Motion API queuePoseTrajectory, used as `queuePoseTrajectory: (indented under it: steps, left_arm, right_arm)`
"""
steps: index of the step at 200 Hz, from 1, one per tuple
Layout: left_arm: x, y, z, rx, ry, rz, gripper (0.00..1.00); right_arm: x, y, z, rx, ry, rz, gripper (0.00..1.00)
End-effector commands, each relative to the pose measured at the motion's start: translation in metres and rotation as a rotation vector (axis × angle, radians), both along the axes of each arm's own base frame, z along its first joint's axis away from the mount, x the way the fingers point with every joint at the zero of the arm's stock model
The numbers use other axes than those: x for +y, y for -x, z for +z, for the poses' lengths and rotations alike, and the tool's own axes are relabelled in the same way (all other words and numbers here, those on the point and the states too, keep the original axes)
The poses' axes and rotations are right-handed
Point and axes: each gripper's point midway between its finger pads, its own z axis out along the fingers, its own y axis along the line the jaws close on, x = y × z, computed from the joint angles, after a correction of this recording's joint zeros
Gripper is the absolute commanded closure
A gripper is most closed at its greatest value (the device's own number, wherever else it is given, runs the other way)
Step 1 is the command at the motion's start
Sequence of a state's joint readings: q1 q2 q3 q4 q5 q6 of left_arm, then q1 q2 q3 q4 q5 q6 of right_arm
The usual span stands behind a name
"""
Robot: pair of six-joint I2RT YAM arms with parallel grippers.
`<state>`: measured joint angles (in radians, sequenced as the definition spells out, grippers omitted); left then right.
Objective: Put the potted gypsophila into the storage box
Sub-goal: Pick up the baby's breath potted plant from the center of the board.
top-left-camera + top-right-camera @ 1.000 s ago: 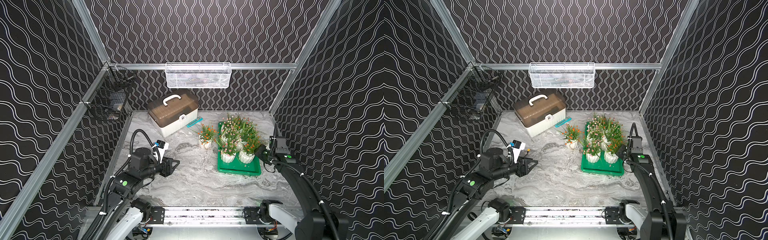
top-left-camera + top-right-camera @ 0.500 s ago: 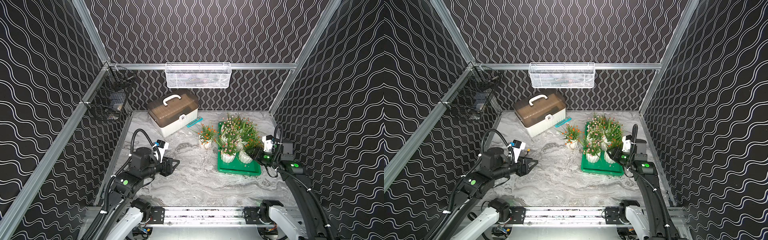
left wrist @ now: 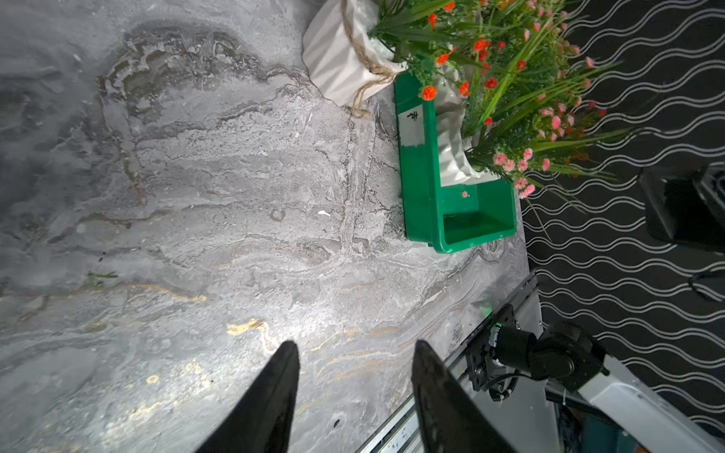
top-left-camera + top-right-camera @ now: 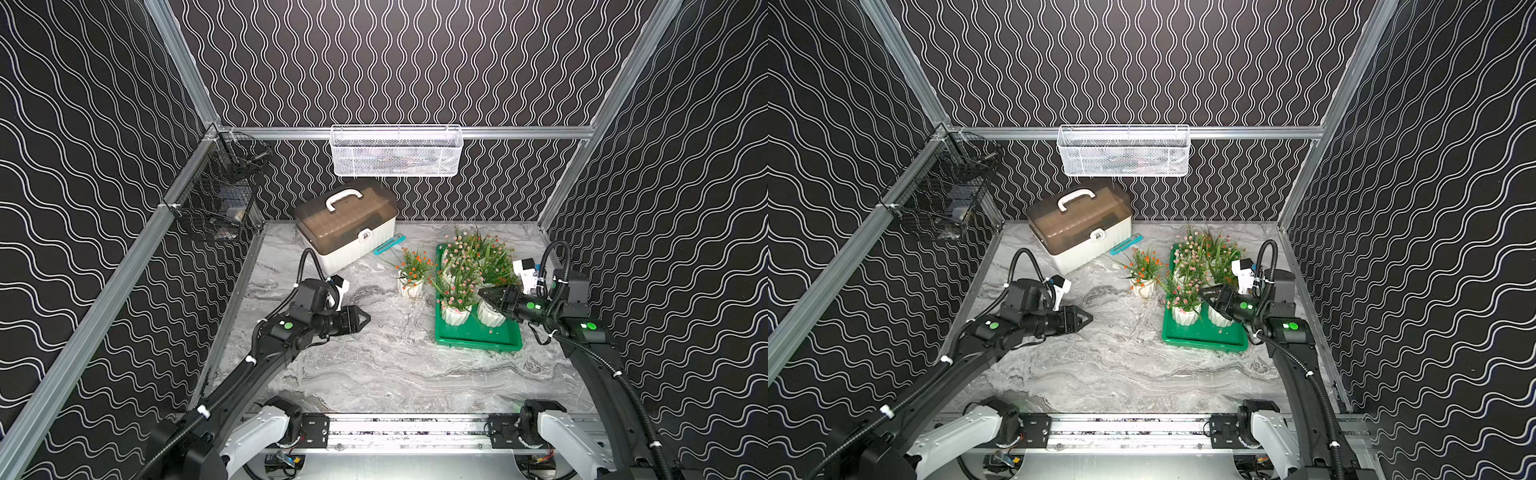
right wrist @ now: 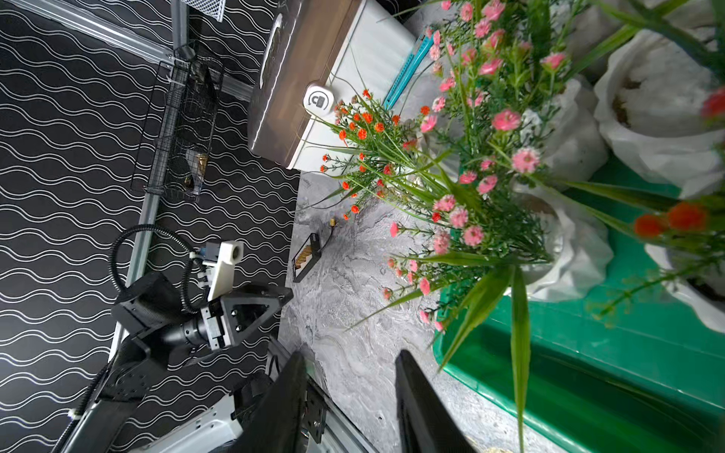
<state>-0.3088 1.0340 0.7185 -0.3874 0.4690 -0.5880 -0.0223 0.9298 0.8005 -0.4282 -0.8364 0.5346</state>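
Note:
The green storage box (image 4: pixel 478 343) (image 4: pixel 1200 343) stands on the right of the marble table, with several potted gypsophila in it. One white pot with orange flowers (image 4: pixel 411 286) (image 4: pixel 1143 287) stands on the table just left of the box. In the left wrist view that pot (image 3: pixel 337 59) stands a little apart from the box's side (image 3: pixel 421 188). My right gripper (image 4: pixel 482 293) (image 4: pixel 1202 293) (image 5: pixel 349 359) hovers open and empty over the front pots, pointing left. Open too, with nothing in it, my left gripper (image 4: pixel 365 320) (image 4: pixel 1089 319) (image 3: pixel 353 349) hangs over bare table, well left of the pots.
A white case with a brown lid (image 4: pixel 347 226) stands at the back, with a teal strip (image 4: pixel 389 244) beside it. A white mesh basket (image 4: pixel 397 151) hangs on the back rail and a black wire basket (image 4: pixel 216 199) on the left wall. A small black holder (image 5: pixel 306 259) lies on the table.
My right gripper has swung left from the box's right edge to above its front pots. The left arm has come down and a little sideways.

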Motion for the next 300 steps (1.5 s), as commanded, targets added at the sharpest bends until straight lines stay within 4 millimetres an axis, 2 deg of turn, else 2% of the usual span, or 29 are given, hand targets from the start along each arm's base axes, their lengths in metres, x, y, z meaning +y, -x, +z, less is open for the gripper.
queuePoseTrajectory:
  steps: [1, 24, 53, 72, 91, 108, 138, 147, 162, 173, 175, 182, 210, 229, 247, 270, 275, 300]
  left_arm:
    - [-0.002, -0.02, 0.009, -0.038, 0.032, 0.055, 0.5]
    - [0.002, -0.033, 0.003, -0.029, -0.008, 0.089, 0.5]
    - [-0.004, -0.054, -0.005, 0.006, -0.021, 0.088, 0.49]
    - [-0.008, -0.065, -0.01, 0.031, -0.039, 0.081, 0.48]
    - [-0.008, -0.069, -0.007, 0.028, -0.057, 0.08, 0.48]
    - [-0.003, -0.064, 0.003, 0.005, -0.079, 0.078, 0.47]
    - [0.014, -0.033, 0.038, -0.079, -0.145, 0.034, 0.46]
    - [0.024, -0.023, 0.047, -0.099, -0.188, 0.034, 0.45]
    - [0.04, -0.009, 0.061, -0.122, -0.231, 0.04, 0.45]
    - [0.047, -0.001, 0.071, -0.143, -0.229, 0.039, 0.44]
    - [0.048, 0.0, 0.072, -0.145, -0.229, 0.04, 0.45]
    - [0.052, 0.005, 0.075, -0.153, -0.234, 0.042, 0.44]
    - [0.066, 0.014, 0.065, -0.138, -0.257, 0.057, 0.45]
    - [0.06, 0.012, 0.063, -0.133, -0.188, 0.034, 0.46]
    - [0.064, 0.003, 0.054, -0.113, -0.125, 0.055, 0.46]
    - [0.053, -0.003, 0.043, -0.076, 0.097, 0.046, 0.47]
    - [0.058, -0.005, 0.044, -0.07, 0.132, 0.056, 0.47]
    - [0.066, -0.006, 0.048, -0.111, 0.101, 0.079, 0.45]
  right_arm:
    - [0.003, -0.003, 0.001, -0.01, -0.003, 0.018, 0.6]
    - [0.001, -0.009, -0.012, 0.014, 0.049, -0.011, 0.6]
    - [0.002, -0.013, -0.018, 0.027, 0.094, -0.014, 0.6]
    - [0.009, -0.013, -0.02, 0.035, 0.118, 0.008, 0.6]
    - [0.018, -0.011, -0.022, 0.034, 0.169, 0.031, 0.6]
    - [0.033, -0.007, -0.023, 0.023, 0.219, 0.061, 0.61]
    - [0.075, 0.003, -0.015, -0.009, 0.328, 0.138, 0.61]
    - [0.095, 0.009, -0.013, -0.029, 0.359, 0.183, 0.61]
    - [0.115, 0.007, -0.015, -0.027, 0.413, 0.205, 0.63]
    - [0.131, 0.006, -0.024, -0.023, 0.464, 0.24, 0.64]
    - [0.135, 0.004, -0.017, -0.041, 0.465, 0.239, 0.65]
    - [0.146, 0.001, -0.022, -0.051, 0.502, 0.254, 0.65]
    - [0.187, -0.014, -0.043, -0.081, 0.645, 0.336, 0.66]
    - [0.205, -0.03, -0.057, -0.071, 0.71, 0.349, 0.66]
    - [0.216, -0.041, -0.066, -0.069, 0.782, 0.358, 0.67]
    - [0.226, -0.059, -0.076, -0.076, 0.857, 0.339, 0.67]
    - [0.227, -0.063, -0.077, -0.078, 0.872, 0.334, 0.67]
    - [0.236, -0.083, -0.089, -0.065, 0.938, 0.315, 0.67]
